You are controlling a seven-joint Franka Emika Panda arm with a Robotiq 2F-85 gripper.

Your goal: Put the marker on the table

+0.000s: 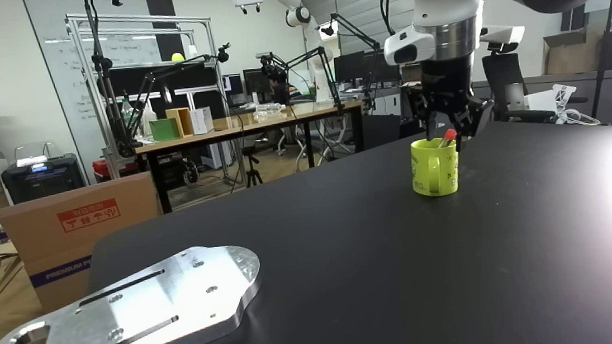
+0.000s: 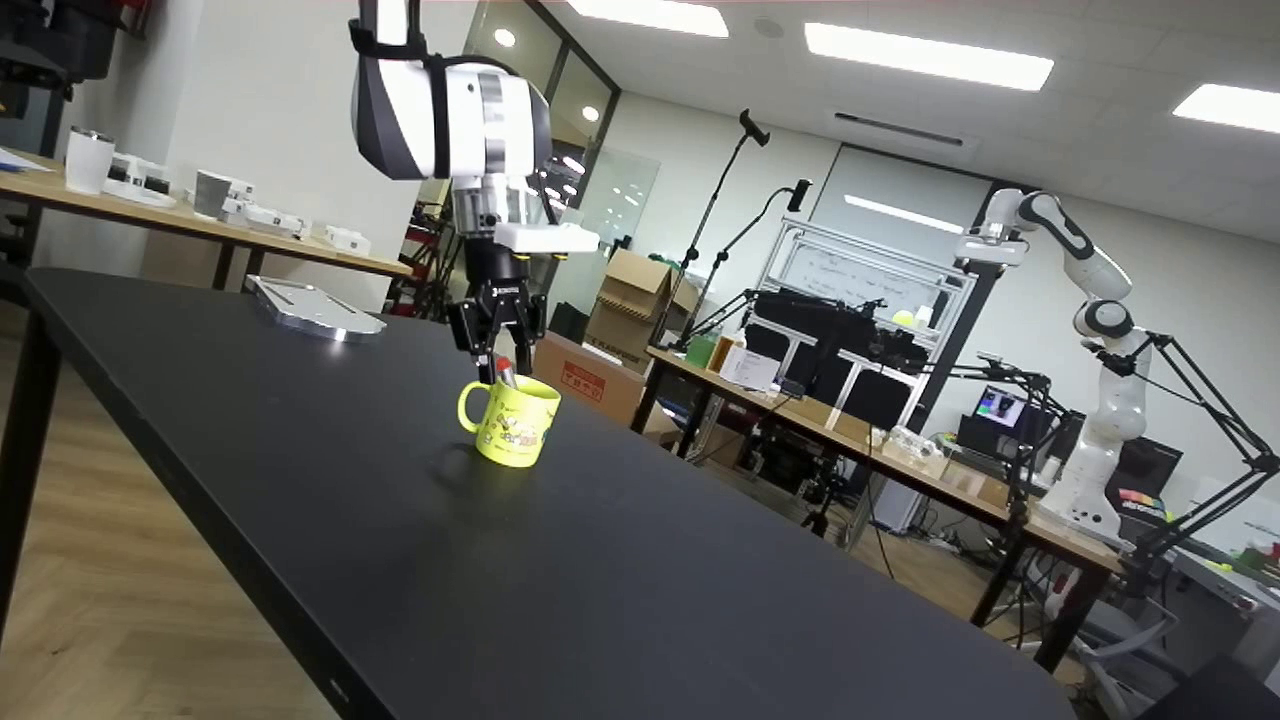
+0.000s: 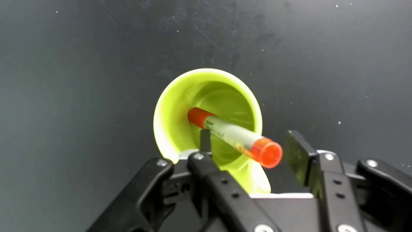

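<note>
The gripper has its two fingers standing wide apart, and it has hold of nothing. In the wrist view one finger is over the mouth of the yellow-green cup and the second is outside the rim; between them shows a red end of the marker. This marker leans inside the cup, its lower part deep in it and its upper end sticking out over the rim, near the handle. So the wall of the cup stands around the lower part; whether a finger touches this wall, I cannot tell. The cup is upright on the black table, where also lies a silver metal plate, well apart from the cup. Beside the table, also well apart from the cup, I see a cardboard box, and beyond the cup in both exterior views a wooden workbench, at which another white robot arm stands.
</note>
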